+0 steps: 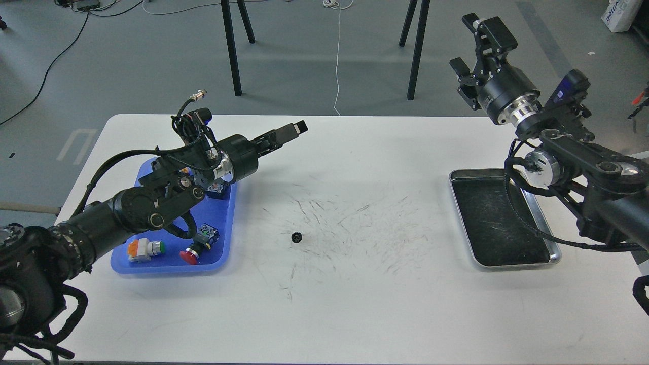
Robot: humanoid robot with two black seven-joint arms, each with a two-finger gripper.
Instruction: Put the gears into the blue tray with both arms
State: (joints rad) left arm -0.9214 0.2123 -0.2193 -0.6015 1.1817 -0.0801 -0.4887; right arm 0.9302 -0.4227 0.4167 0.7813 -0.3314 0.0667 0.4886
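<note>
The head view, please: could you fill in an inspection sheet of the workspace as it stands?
Surface: white table, dark scuffs mid-top.
Job's things: one small black gear on the bare table; shallow bright-blue plastic tray at left.
Clutter: red and orange-green push-button switches in the blue tray; shiny steel tray at right, nothing seen inside.
Grippers: left gripper raised, state unclear; right gripper open, raised, holding nothing.
Cables: black along both arms; white cord on floor.
Surroundings: grey floor, black stand legs.

White table (355, 314) with blue tray (223, 256), gear (296, 236), steel tray (507, 265).
</note>
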